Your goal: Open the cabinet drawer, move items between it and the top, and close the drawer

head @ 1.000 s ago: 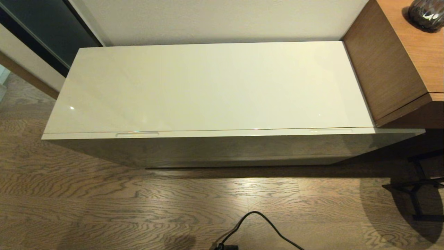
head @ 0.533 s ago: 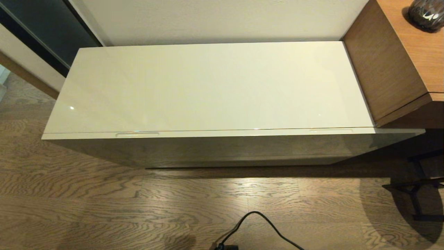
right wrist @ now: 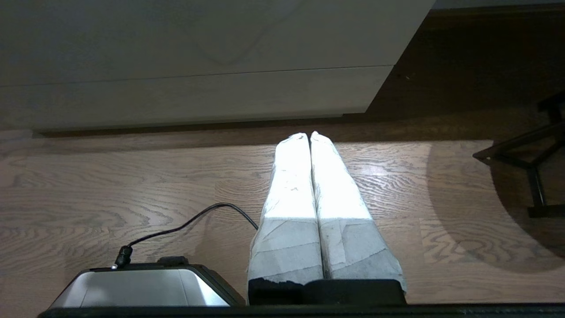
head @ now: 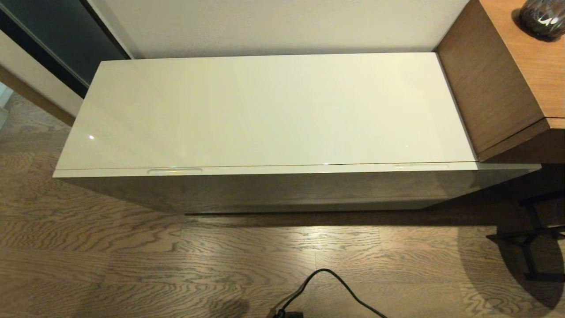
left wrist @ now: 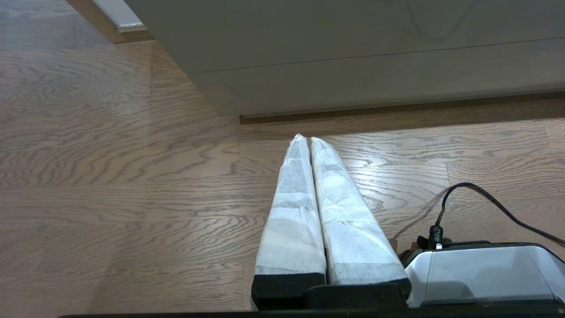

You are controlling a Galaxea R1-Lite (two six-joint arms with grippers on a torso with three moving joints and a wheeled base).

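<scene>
The cabinet drawer (head: 282, 168) is fully closed, its front flush under the near edge of the top (head: 265, 110). Two recessed pulls sit along that edge: the left pull (head: 175, 170) and the right pull (head: 420, 166). The slippers are not visible in any view. A brown desk (head: 512, 75) adjoins the cabinet's right end.

The left gripper (left wrist: 307, 140) hangs low over the wood floor (head: 132, 265), near the cabinet base, fingers pressed together, grasping nothing. The right gripper (right wrist: 310, 136) is likewise low before the cabinet, fingers pressed together and empty. A black cable (head: 326, 287) lies on the floor.
</scene>
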